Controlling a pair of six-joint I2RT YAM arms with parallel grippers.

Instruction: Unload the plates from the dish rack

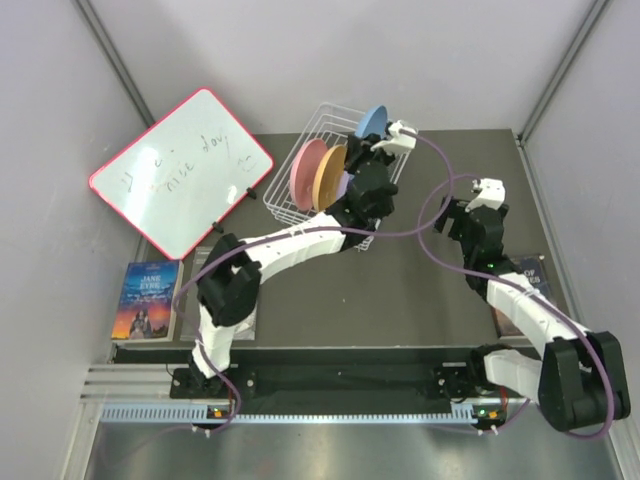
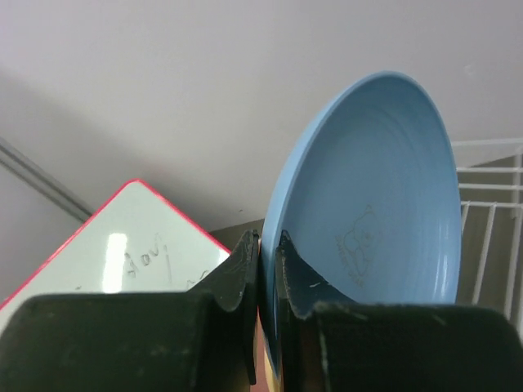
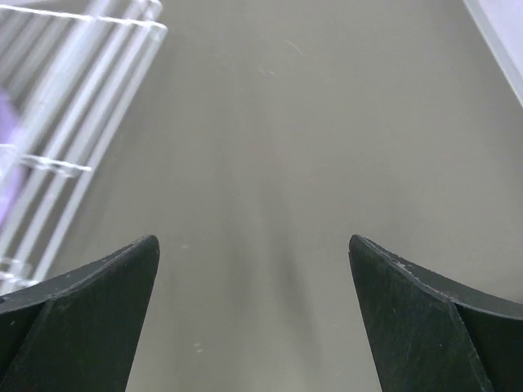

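Note:
The white wire dish rack (image 1: 290, 205) stands at the back of the table. A pink plate (image 1: 306, 172) and an orange plate (image 1: 329, 175) stand on edge in it, with a lilac plate (image 1: 344, 185) just showing behind them. My left gripper (image 1: 369, 146) is shut on the lower rim of the light blue plate (image 1: 372, 121) and holds it upright above the rack's far right part. In the left wrist view the fingers (image 2: 243, 265) pinch the blue plate (image 2: 368, 212). My right gripper (image 3: 253, 245) is open and empty over bare table, right of the rack (image 3: 57, 122).
A red-framed whiteboard (image 1: 180, 170) leans at the back left and also shows in the left wrist view (image 2: 114, 261). A book (image 1: 147, 298) lies at the front left and another (image 1: 530, 272) at the right, under the right arm. Grey walls enclose the table.

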